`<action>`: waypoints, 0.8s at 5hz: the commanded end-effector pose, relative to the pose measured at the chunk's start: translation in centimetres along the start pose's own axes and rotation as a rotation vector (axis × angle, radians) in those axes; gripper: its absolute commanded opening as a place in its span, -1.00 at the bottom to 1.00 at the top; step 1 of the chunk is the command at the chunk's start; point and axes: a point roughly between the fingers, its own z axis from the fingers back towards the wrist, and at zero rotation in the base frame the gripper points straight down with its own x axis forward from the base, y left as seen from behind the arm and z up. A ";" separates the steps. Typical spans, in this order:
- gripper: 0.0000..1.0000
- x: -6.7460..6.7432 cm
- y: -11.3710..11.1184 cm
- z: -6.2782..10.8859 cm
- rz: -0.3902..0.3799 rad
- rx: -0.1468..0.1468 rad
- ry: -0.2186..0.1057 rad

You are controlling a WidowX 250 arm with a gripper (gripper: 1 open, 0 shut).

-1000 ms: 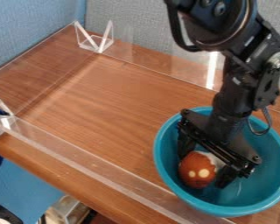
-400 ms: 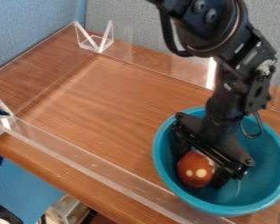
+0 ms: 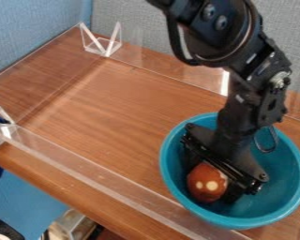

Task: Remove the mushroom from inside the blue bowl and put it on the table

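Note:
The blue bowl (image 3: pixel 280 201) sits on the table (image 3: pixel 115 94) at the lower right, near the front acrylic wall. Inside it, toward its left side, lies the mushroom (image 3: pixel 208 184), its reddish-brown cap up and two cream spots on its near side. My gripper (image 3: pixel 217 167) points straight down into the bowl, open, its black fingers spread on either side of the mushroom. Whether the fingers touch the mushroom I cannot tell. The arm hides part of the bowl's far inside.
Low clear acrylic walls (image 3: pixel 78 155) edge the table along the front and left. A clear triangular acrylic brace (image 3: pixel 102 42) stands at the back left corner. Bare wood stretches left of the bowl.
The arm's upper part has leaned a little to the left. The gripper stays open over the mushroom, barely lower than before.

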 end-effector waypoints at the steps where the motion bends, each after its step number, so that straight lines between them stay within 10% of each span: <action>1: 1.00 0.2 0.3 1.2 0.012 0.002 -0.046; 2: 1.00 0.0 0.3 1.4 0.010 0.015 -0.053; 3: -1.00 0.0 0.4 1.2 0.014 0.018 -0.051; 4: -1.00 0.0 0.5 1.2 0.018 0.019 -0.051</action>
